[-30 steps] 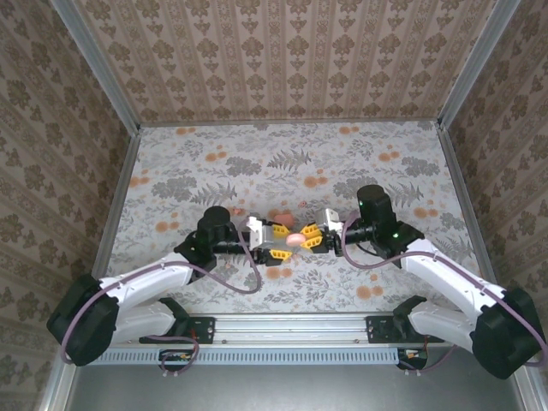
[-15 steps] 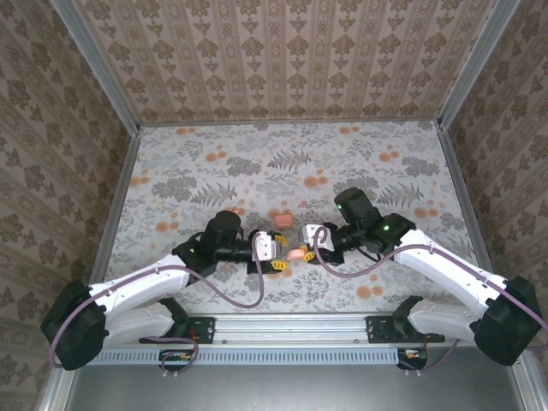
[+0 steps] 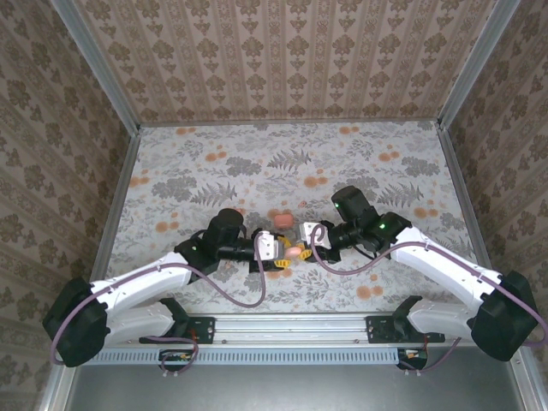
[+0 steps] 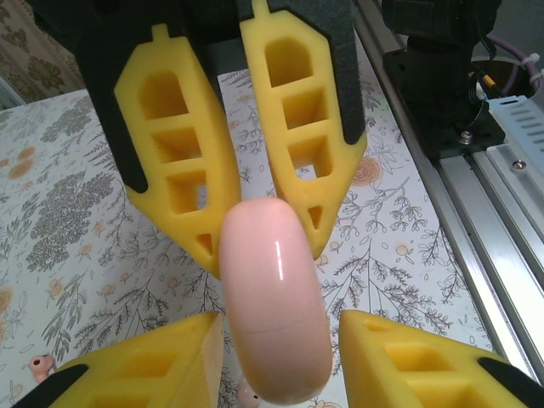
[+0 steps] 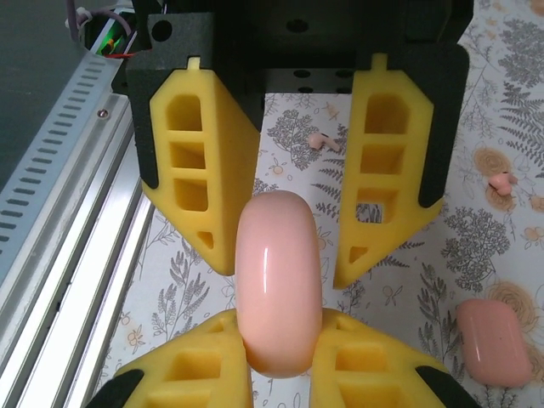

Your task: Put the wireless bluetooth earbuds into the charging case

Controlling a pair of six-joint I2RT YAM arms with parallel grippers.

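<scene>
Grey floral print covers the table (image 3: 214, 145). The right gripper (image 5: 279, 327) is pressed against both sides of one end of the charging case (image 5: 279, 280) and holds it above the table, near the front rail. The left gripper (image 4: 278, 321) faces it, its fingers spread to straddle the case's other end; in the right wrist view a narrow gap shows on one side. A flat pink rounded-rectangle piece (image 5: 493, 344) lies on the table nearby. The earbuds (image 5: 323, 140) lie loose on the table, apart from each other and outside the case.
</scene>
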